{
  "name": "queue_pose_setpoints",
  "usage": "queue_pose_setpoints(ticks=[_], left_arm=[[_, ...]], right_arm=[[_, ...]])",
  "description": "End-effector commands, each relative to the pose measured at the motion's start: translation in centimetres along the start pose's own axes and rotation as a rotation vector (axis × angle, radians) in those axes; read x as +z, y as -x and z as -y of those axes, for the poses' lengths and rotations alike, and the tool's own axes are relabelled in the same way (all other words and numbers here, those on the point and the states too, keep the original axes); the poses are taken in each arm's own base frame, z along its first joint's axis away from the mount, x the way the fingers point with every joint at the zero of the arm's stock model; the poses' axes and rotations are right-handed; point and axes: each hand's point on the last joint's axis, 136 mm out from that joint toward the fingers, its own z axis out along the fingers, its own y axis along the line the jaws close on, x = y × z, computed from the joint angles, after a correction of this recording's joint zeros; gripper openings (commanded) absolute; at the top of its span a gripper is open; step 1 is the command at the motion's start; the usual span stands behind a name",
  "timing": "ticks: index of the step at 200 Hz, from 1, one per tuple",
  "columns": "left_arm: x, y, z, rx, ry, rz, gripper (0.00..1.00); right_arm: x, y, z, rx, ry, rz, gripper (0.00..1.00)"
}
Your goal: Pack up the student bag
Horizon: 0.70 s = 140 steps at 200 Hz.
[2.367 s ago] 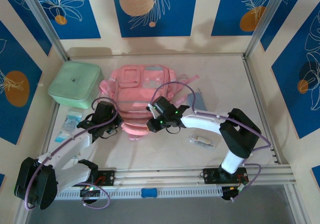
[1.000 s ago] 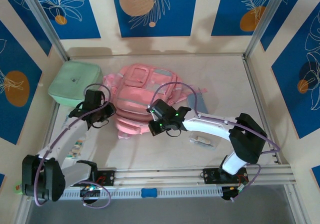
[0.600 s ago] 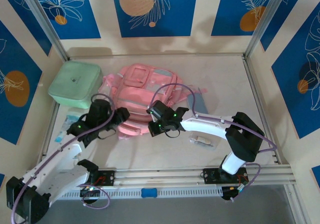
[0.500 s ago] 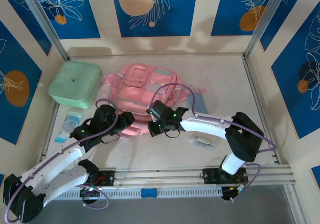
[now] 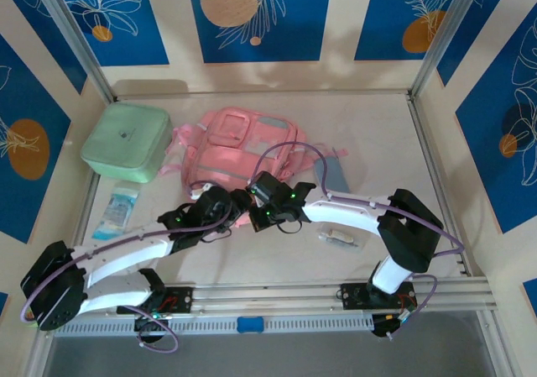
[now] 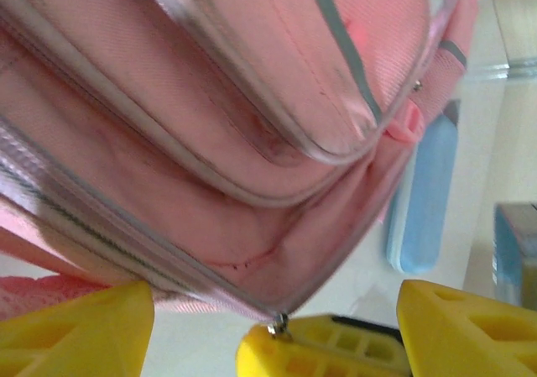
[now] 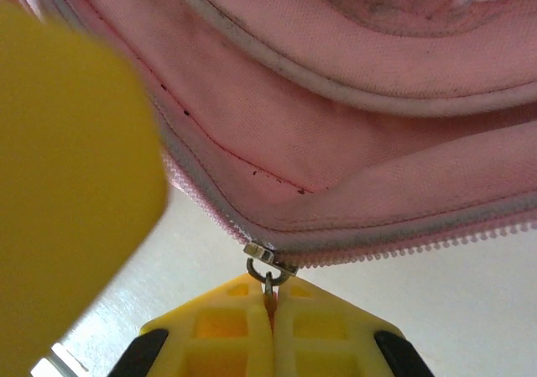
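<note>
Pinching the zip pull (image 7: 268,274) at the near edge of the student bag (image 5: 243,146), the right pincer (image 7: 269,308) is clamped shut. The bag lies mid-desk (image 5: 377,142), just far of both pincers, its zipped edge running left to right. The left pincer (image 5: 232,202), jaws apart and holding nothing, sits just left of the right one. A second ago it was narrower and out by the bag's left side.
</note>
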Motion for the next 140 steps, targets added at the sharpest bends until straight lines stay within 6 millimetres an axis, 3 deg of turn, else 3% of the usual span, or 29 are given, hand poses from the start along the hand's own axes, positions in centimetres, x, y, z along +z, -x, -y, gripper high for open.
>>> queue_pose_setpoints(ticks=[1,23,44,67,118,140], left_arm=[[0.7,0.5,0.1,-0.060,-0.001,0.054,0.76],[1.2,0.1,-0.9,-0.058,0.061,0.046,0.74],[1.2,0.1,-3.5,-0.094,0.154,0.066,0.70],[1.4,0.3,-5.1,-0.121,0.174,0.091,0.65],[2.5,0.3,-5.1,-0.118,0.216,0.101,0.57],[3.0,0.3,-5.2,-0.116,0.236,0.099,0.47]], right_arm=[[0.2,-0.6,-0.2,0.010,0.002,-0.012,0.00],[0.2,-0.5,0.0,0.011,-0.005,-0.006,0.00],[0.2,-0.5,0.2,0.019,-0.012,-0.004,0.00],[0.2,-0.4,-0.1,0.018,0.000,-0.003,0.00],[0.3,-0.1,-0.3,0.012,0.001,-0.002,0.00],[0.3,0.0,-0.2,0.013,-0.006,0.002,0.00]])
